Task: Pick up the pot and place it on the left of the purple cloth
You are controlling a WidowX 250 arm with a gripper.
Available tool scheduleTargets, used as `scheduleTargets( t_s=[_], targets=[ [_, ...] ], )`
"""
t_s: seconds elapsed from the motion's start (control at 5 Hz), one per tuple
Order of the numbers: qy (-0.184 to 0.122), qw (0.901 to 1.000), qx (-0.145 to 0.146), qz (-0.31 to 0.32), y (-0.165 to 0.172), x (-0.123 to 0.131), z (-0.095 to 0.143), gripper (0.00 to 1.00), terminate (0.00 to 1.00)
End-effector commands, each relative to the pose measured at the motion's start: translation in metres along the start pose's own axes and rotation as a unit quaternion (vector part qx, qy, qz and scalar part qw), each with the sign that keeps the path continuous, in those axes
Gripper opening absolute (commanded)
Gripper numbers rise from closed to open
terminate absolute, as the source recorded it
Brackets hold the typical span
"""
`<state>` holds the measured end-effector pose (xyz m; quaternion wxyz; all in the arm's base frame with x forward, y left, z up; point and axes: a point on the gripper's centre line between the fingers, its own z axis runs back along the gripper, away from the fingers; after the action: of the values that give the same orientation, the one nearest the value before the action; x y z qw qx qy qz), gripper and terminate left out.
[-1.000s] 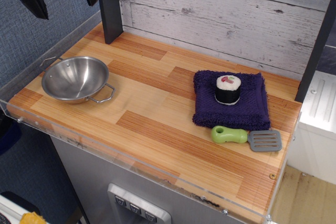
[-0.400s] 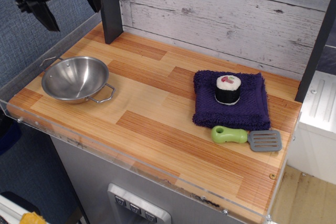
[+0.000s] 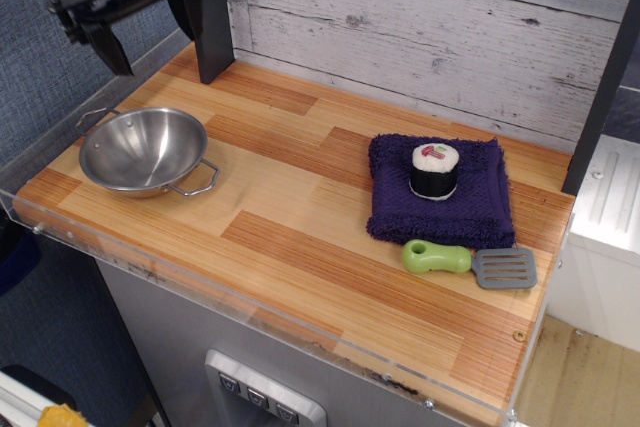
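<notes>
The pot (image 3: 143, 150) sat upright on the wooden tabletop (image 3: 300, 217) near its left end, close to the front edge, its shiny bowl empty and its two wire loop handles pointing out to the back-left and the front-right. The pincer (image 3: 148, 19) hung in the air at the upper left, above and behind the pot, clear of it and touching nothing. Its two dark fingers (image 3: 108, 44) pointed downward and stood spread apart with nothing between them, so the pincer was open. The pot lay below the pincer and slightly nearer the front of the tabletop, roughly under the gap between the fingers as the camera saw it; how high the pincer stood above the pot could not be told from this one view. A dark post (image 3: 210, 12) rose from the back-left of the tabletop just beside the pincer. The cloth (image 3: 480, 202) lay flat well apart from the pot, toward the right end of the tabletop, with bare wood between the two. A sushi roll (image 3: 434, 170) stood upright on the cloth, near its middle. A spatula (image 3: 470, 262) with a green handle and grey blade lay on the wood just in front of the cloth, its handle touching or nearly touching the cloth's front edge.
</notes>
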<state>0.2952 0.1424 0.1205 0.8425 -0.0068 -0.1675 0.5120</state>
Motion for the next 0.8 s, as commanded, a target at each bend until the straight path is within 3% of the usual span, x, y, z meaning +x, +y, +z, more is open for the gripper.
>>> scheduleTargets(
  t_s=[0.0, 0.4, 0.6],
  targets=[
    [-0.004, 0.9998, 0.014, -0.014, -0.020, 0.010, -0.035, 1.00, 0.00],
    [0.005, 0.9987, 0.042, -0.026, -0.031, 0.000, -0.069, 1.00, 0.00],
    [0.007, 0.9961, 0.084, -0.023, -0.027, -0.002, -0.072, 1.00, 0.00]
  ],
)
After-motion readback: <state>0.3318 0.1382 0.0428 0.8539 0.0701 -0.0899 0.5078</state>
